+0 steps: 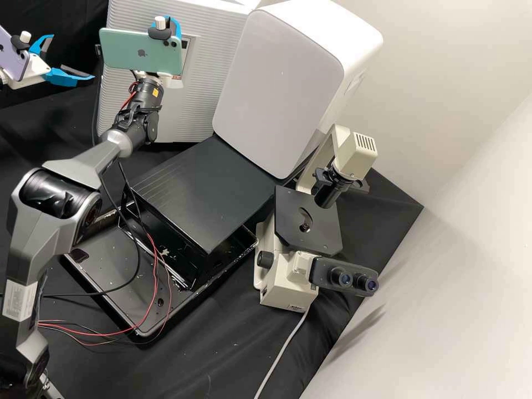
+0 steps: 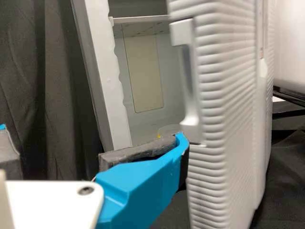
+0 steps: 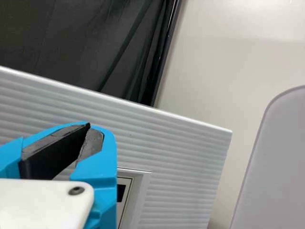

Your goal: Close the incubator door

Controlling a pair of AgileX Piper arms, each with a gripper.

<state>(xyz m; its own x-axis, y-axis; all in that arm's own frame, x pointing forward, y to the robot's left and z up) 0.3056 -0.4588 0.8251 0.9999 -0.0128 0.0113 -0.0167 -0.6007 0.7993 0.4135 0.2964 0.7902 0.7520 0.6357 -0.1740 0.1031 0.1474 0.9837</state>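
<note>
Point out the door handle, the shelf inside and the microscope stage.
Door handle (image 2: 191, 117), left wrist view: lower end.
Shelf (image 2: 139, 19), left wrist view: front edge.
Microscope stage (image 1: 289, 213), high view: black plate's left part.

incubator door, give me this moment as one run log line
incubator door ajar | left pincer open, one finger beside door handle | right pincer shut, near ribbed front | closing unfinished

The counter (image 1: 221, 354) is draped in black cloth; on it stand a cream microscope (image 1: 285, 282), a black tray (image 1: 105, 269) and a ribbed incubator (image 1: 202, 111).
</note>
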